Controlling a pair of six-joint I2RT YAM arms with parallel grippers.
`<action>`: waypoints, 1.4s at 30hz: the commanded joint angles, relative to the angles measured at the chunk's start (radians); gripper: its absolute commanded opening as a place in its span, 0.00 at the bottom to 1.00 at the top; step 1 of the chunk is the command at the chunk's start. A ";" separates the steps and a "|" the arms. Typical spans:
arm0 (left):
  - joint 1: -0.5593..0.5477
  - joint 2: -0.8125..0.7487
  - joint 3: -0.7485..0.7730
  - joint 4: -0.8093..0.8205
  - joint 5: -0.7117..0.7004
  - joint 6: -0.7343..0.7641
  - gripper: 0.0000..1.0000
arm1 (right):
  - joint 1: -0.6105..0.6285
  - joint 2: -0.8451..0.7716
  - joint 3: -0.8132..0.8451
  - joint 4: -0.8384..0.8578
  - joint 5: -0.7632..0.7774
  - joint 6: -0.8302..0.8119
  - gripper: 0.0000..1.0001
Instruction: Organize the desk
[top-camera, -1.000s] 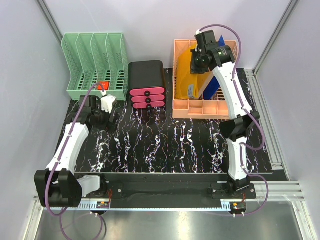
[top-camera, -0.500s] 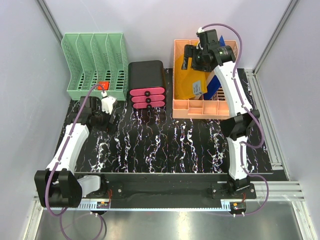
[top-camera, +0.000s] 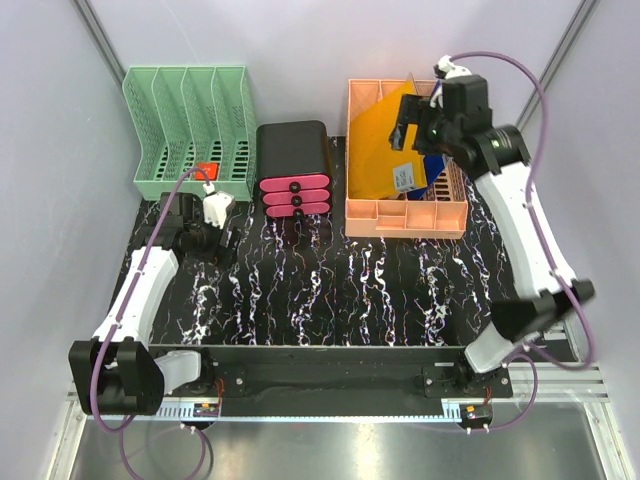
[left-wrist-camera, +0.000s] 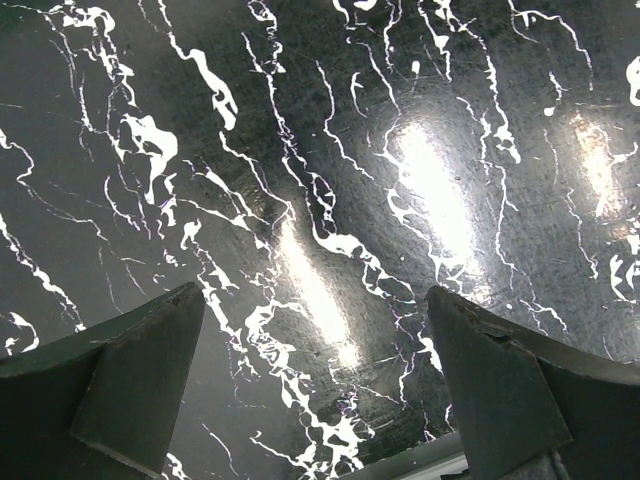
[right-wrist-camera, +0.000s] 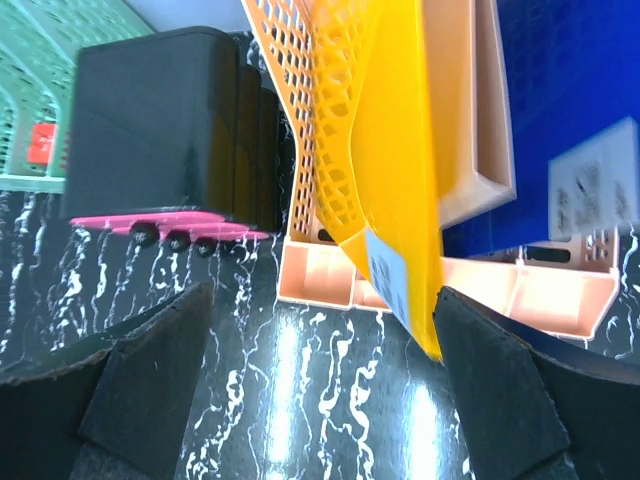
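Note:
The desk is a black tabletop with white veining. A yellow folder leans on edge in the peach file rack, with a blue folder to its right. My right gripper hovers open above the rack's right half, its fingers over the yellow folder's right part. In the right wrist view that gripper holds nothing, and the yellow folder hangs close to its right finger. My left gripper points down at the desk's left side. In the left wrist view it is open over the bare desk.
A green file rack stands at the back left with a small red item at its front. A black drawer unit with pink drawer fronts sits between the two racks. Grey walls close in both sides.
My right gripper has opened and let go of the yellow folder, then swung right. The folder now leans right in the peach rack. The left arm has not moved.

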 joint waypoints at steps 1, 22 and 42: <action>0.005 0.000 0.001 0.036 0.048 -0.018 0.99 | 0.006 -0.186 -0.273 0.194 0.021 0.021 1.00; 0.005 -0.017 0.016 0.024 0.048 -0.018 0.99 | 0.008 -0.323 -0.867 0.746 0.113 -0.007 0.92; 0.005 -0.011 0.018 0.016 0.047 -0.010 0.99 | 0.008 -0.282 -0.696 0.687 0.084 0.038 0.05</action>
